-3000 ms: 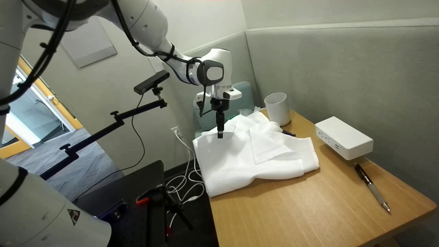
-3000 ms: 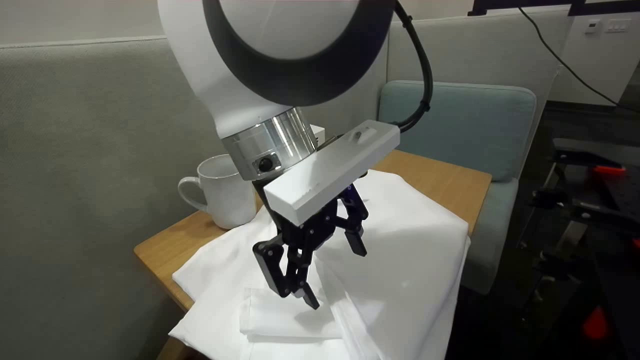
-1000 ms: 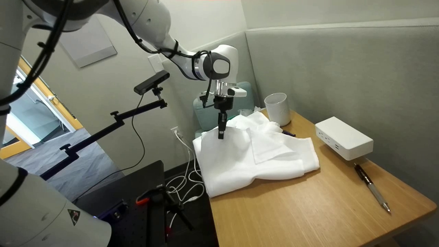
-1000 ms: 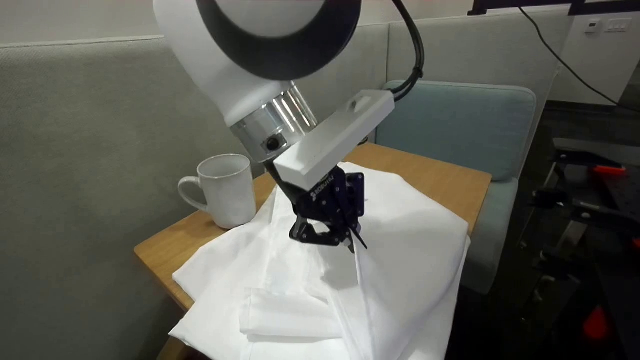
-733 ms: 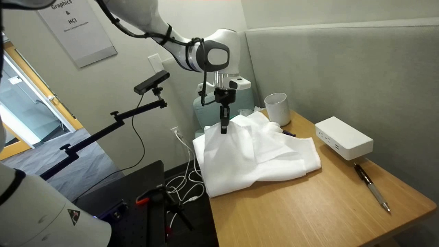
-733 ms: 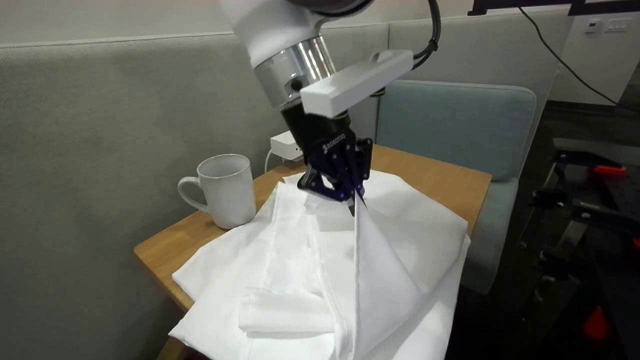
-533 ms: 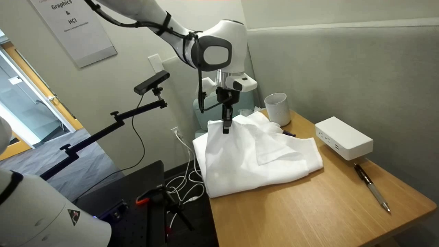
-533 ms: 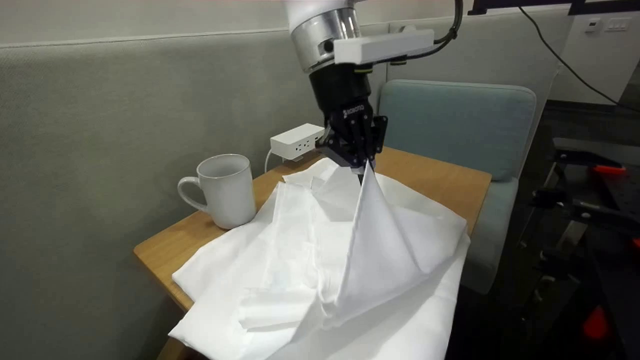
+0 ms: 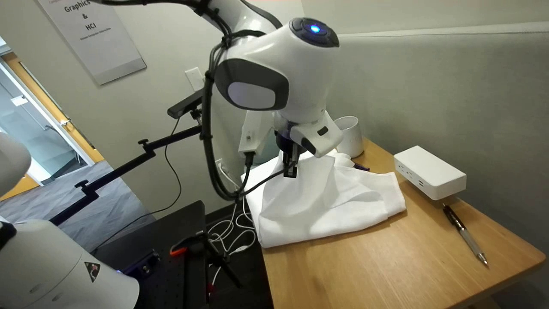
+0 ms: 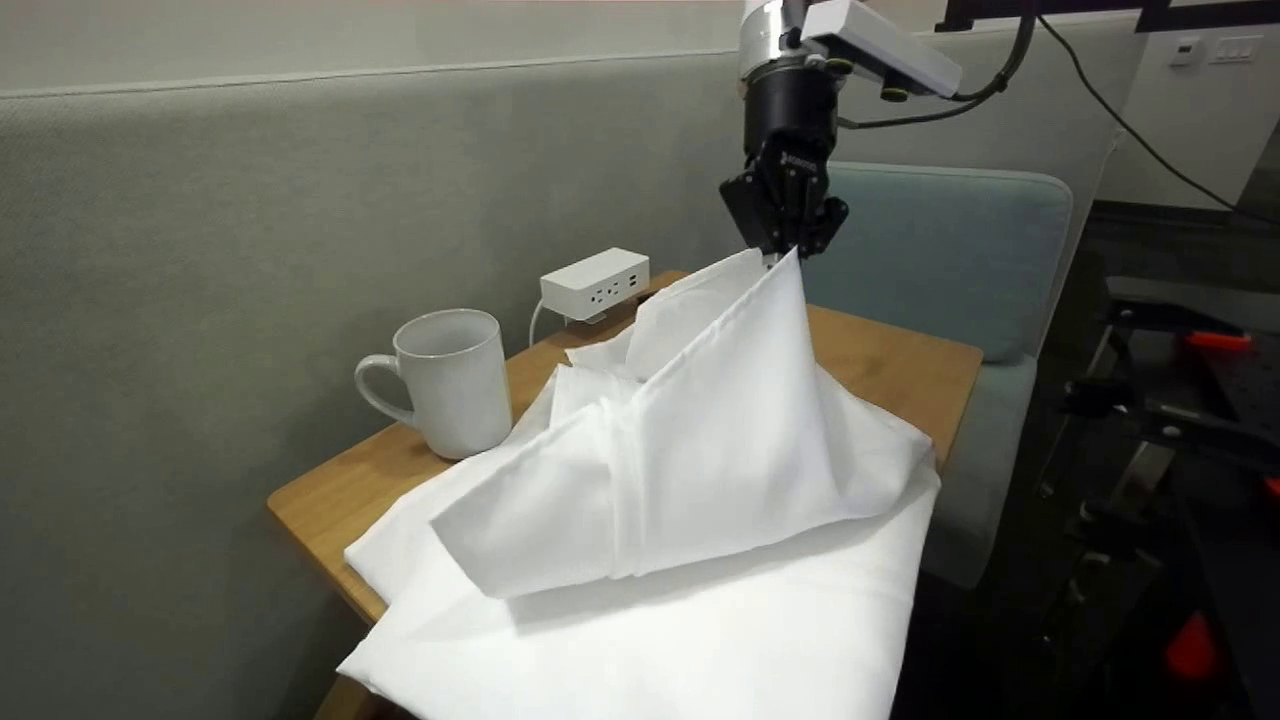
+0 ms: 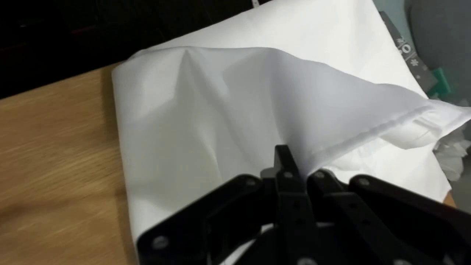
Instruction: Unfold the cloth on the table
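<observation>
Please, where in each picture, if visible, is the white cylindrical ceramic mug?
In an exterior view: mug, right of centre, partly hidden.
In an exterior view: mug, left of centre.
Wrist view: not visible.
Landmark in all views: large white fabric cloth, gripped by the black pincer.

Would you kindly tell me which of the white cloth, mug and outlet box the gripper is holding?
The white cloth: part of its edge is pinched and raised in the gripper, while the mug and outlet box stand apart from it.
</observation>
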{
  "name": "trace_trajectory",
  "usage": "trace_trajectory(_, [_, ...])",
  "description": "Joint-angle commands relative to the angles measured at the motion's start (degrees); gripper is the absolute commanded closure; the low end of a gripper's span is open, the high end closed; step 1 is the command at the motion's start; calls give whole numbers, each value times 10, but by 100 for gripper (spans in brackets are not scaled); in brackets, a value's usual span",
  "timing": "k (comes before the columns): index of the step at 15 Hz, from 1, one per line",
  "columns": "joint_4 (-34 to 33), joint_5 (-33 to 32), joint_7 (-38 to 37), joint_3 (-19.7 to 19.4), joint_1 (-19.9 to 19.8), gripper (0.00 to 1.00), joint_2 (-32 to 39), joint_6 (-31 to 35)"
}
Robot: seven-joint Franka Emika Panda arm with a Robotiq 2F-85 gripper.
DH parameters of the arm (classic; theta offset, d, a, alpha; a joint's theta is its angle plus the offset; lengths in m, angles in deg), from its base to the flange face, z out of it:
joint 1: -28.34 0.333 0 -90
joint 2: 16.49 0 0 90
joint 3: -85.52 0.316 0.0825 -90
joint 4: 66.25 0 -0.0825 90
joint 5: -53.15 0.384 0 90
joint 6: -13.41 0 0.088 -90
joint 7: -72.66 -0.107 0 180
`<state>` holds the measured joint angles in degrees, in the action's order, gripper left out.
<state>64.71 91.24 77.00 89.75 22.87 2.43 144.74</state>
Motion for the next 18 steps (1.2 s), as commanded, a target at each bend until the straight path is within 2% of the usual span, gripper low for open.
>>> trace_trajectory(1, [7,21,23,-13,-3,99,-5,-4])
trace_trajectory(9, [25,58,56,-27,-26,100,-25,0])
trace_trajectory(13, [27,111,67,-67,-64,100,-31,-15])
trace_trajectory(18, [13,162,67,-122,-112,100,-4,-34])
